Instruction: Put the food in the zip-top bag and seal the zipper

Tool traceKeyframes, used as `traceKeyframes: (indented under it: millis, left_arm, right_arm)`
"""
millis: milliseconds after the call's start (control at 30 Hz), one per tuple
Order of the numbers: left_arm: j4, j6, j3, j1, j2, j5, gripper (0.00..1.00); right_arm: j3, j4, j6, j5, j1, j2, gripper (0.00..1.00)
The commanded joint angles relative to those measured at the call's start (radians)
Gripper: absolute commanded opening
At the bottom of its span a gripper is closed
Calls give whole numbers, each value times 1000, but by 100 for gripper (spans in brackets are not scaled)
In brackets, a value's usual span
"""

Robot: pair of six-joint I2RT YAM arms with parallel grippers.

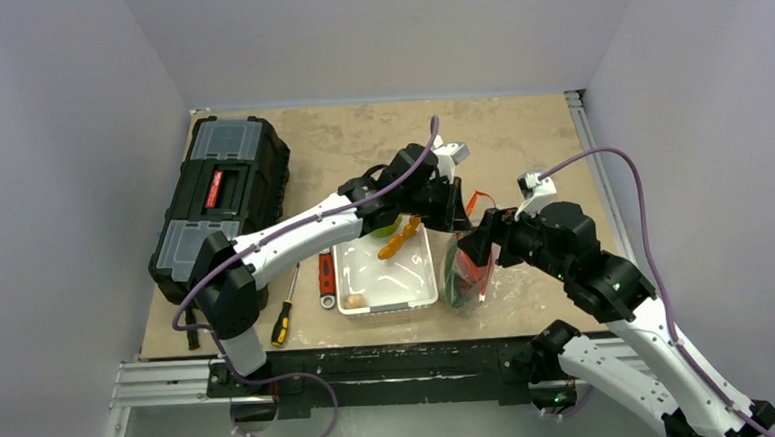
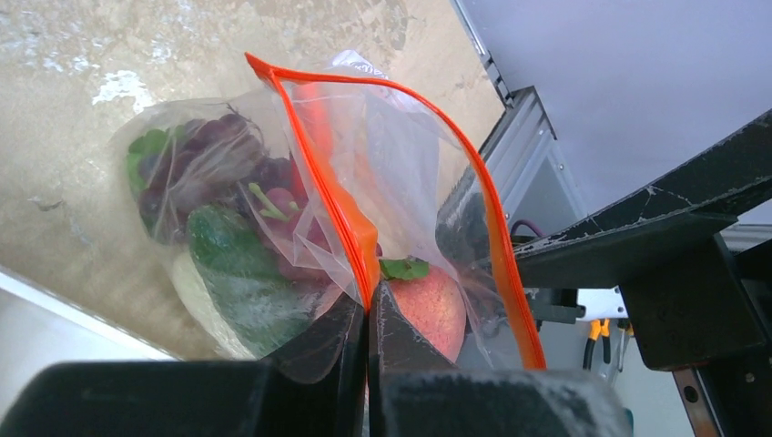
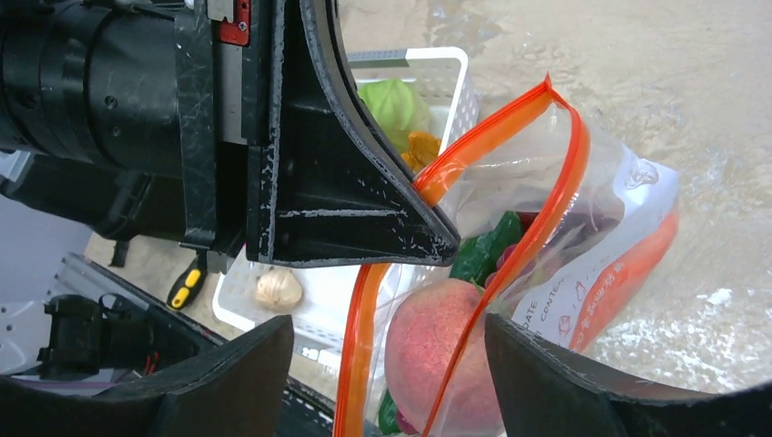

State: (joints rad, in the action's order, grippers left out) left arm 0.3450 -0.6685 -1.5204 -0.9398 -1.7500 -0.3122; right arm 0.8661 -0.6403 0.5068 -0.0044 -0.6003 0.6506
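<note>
While the left gripper (image 2: 367, 314) clamps shut on the zipper (image 2: 358, 238), pinching one lip of the zip-top bag (image 2: 401, 155) and lifting it so the mouth gapes upward, the right gripper (image 3: 390, 332) hangs over that opening with its jaws wide apart and nothing in them. A pink peach (image 3: 423, 350) sits high in the mouth, directly between the spread fingers, above dark grapes (image 2: 218, 150) and a green cucumber (image 2: 232, 264) packed lower in the pouch. The bag stands toward the near edge of the table (image 1: 520, 141), right of centre, just beside the right wall of the white tray (image 1: 397, 283). The one-lip hold looks deliberate: it props the soft plastic upright and open, giving the other arm a clear drop. Loading appears well along but unfinished, since a green cabbage (image 3: 393, 102), an orange piece (image 1: 402, 241) and a small pale item (image 1: 355, 300) lie in the tray. The zipper is unsealed, its two strips bowed well apart. A black toolbox (image 1: 222, 202) sits by the left edge, with a yellow-handled screwdriver (image 1: 285, 319) beside it at the near edge.
</note>
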Motion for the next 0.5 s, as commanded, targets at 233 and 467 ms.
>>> traceKeyframes:
  millis: [233, 467]
  left_arm:
    - [-90, -44, -80, 13, -30, -160, 0]
    - [-101, -95, -118, 13, -46, -163, 0]
  right_arm:
    - [148, -206, 3, 2, -4, 133, 85]
    - [142, -251, 69, 209, -31, 143, 77]
